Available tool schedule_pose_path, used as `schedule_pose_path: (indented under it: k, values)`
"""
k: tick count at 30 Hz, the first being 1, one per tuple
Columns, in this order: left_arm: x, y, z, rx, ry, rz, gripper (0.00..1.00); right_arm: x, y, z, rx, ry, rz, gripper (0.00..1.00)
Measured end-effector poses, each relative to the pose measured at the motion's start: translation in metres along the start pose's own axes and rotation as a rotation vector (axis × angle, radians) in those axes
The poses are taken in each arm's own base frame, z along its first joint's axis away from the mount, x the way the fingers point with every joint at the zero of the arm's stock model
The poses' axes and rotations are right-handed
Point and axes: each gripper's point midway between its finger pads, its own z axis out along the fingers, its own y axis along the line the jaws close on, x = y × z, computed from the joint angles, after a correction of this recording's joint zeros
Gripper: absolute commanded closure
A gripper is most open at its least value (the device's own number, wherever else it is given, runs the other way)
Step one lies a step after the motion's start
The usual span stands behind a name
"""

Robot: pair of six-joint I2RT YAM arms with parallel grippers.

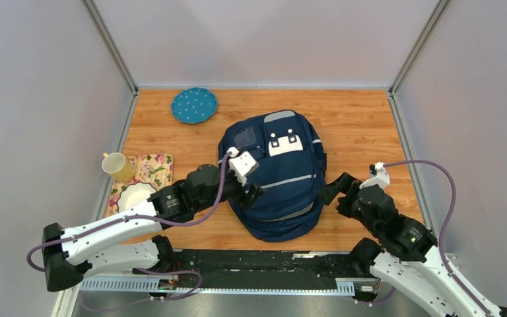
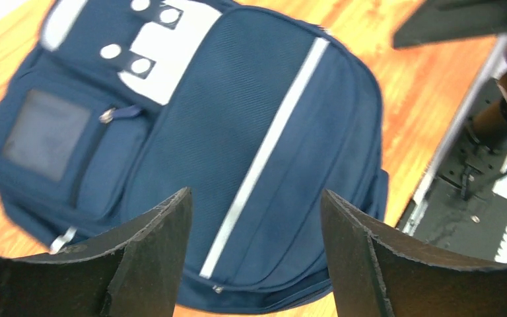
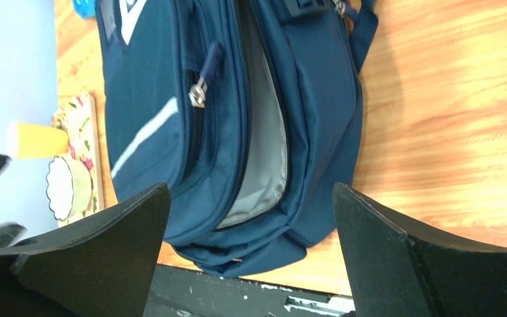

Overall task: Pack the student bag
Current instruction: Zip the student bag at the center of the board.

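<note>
The navy student bag [image 1: 278, 173] lies flat in the middle of the table, front up, with a light-grey stripe [image 2: 270, 139] and a white patch [image 1: 284, 142]. Its main compartment gapes along the right side, showing grey lining [image 3: 264, 145]. My left gripper [image 1: 251, 193] is open and empty, hovering over the bag's left front [image 2: 191, 132]. My right gripper [image 1: 333, 188] is open and empty beside the bag's right edge [image 3: 237, 119], facing the open compartment.
A teal dotted plate [image 1: 194, 105] sits at the back left. A yellow mug [image 1: 117, 166] and a white scalloped dish [image 1: 134, 195] rest on a floral mat [image 1: 158, 169] at the left. Grey walls enclose the table.
</note>
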Motion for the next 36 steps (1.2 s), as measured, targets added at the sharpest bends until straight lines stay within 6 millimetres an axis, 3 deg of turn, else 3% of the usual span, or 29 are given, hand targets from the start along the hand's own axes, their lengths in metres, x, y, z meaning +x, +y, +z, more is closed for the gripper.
schedule_pose_path:
  k: [4, 7, 10, 17, 19, 25, 28, 36]
  values:
    - [0.012, 0.033, -0.018, -0.128, -0.014, -0.079, 0.18, 0.021, -0.006, 0.005, -0.005, 0.072, -0.002, 0.04]
    - [0.046, 0.06, -0.027, -0.221, 0.023, -0.172, 0.16, 0.035, -0.009, 0.009, -0.014, 0.119, 0.002, 0.04]
    - [0.08, 0.074, -0.032, -0.274, 0.079, -0.259, 0.16, 0.042, -0.002, 0.01, -0.045, 0.153, 0.012, 0.04]
    - [0.117, 0.077, -0.033, -0.268, 0.119, -0.444, 0.16, 0.055, 0.015, 0.027, -0.061, 0.226, 0.014, 0.04]
    - [0.123, 0.078, -0.032, -0.262, 0.119, -0.491, 0.15, 0.059, 0.014, 0.033, -0.045, 0.24, 0.013, 0.09]
    - [0.141, 0.082, -0.028, -0.236, 0.111, -0.619, 0.16, 0.073, 0.001, 0.047, -0.013, 0.248, 0.021, 0.28]
    - [0.149, 0.08, -0.025, -0.212, 0.117, -0.664, 0.16, 0.082, -0.006, 0.054, 0.003, 0.26, 0.033, 0.33]
    - [0.15, 0.072, -0.014, -0.133, 0.111, -0.706, 0.16, 0.09, -0.019, 0.06, 0.02, 0.254, 0.054, 0.33]
